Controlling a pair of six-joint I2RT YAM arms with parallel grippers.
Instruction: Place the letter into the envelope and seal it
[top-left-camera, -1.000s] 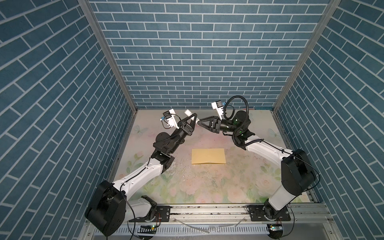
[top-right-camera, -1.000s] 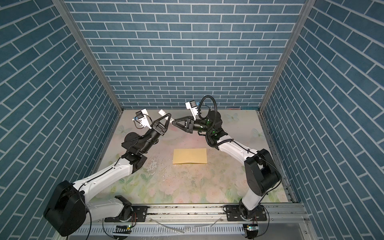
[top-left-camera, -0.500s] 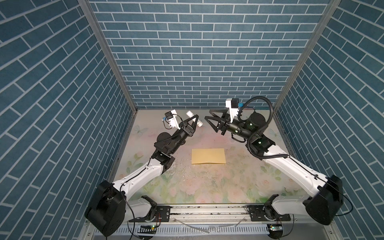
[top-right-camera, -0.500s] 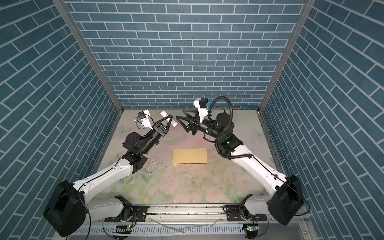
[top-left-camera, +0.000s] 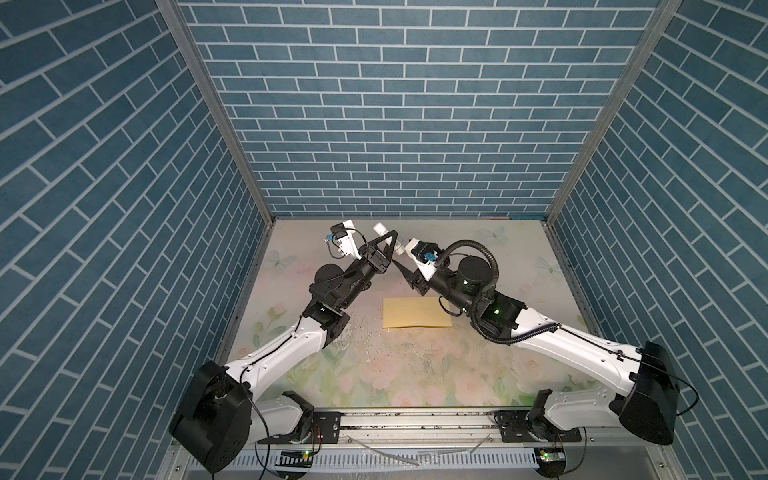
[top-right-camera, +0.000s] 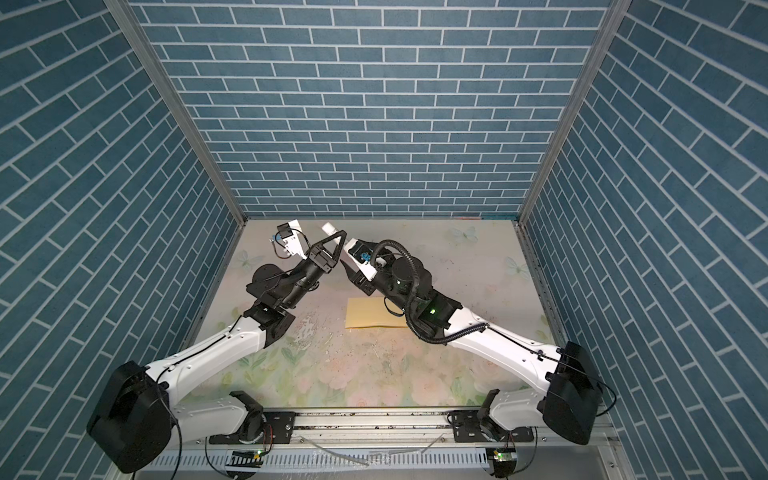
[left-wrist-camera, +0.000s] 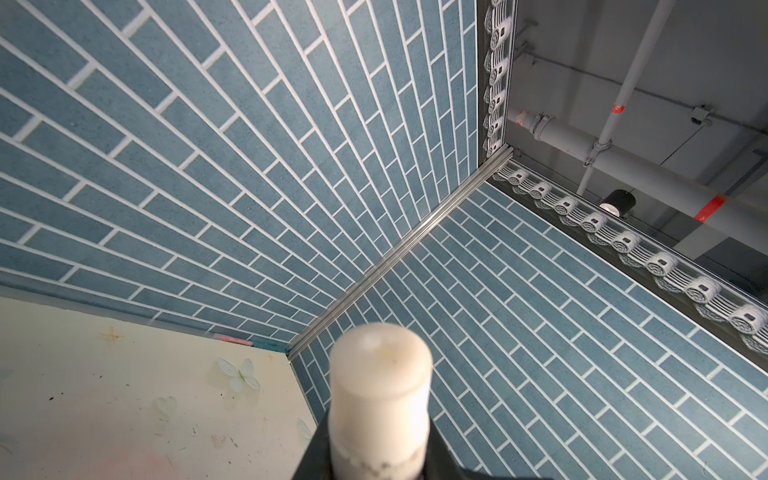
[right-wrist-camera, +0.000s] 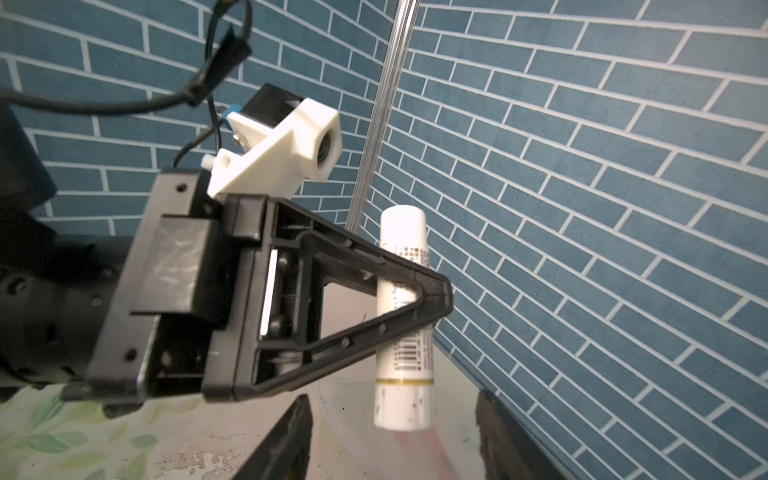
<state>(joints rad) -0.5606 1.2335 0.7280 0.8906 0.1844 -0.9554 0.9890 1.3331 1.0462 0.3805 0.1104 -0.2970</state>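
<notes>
Blue brick-patterned walls (top-left-camera: 395, 124) enclose a floral-print table (top-left-camera: 415, 374). The envelope (top-left-camera: 411, 311) lies flat near its middle. Raised toward the far edge, the left gripper (top-left-camera: 390, 241) clamps a white glue stick (right-wrist-camera: 401, 320) with a barcode and unreadable print. The right gripper (top-left-camera: 407, 276), jaws apart, points at it.

The envelope (top-left-camera: 411, 312) is a long, plain yellow-tan rectangle lying flat on the table, its long sides running across. It sits below the right claw (top-left-camera: 405, 274), on that claw's near side and clear of it. It is farther from the raised left claw (top-left-camera: 390, 243). Its far right corner is hidden under the right arm, and its near edge bows slightly.
</notes>
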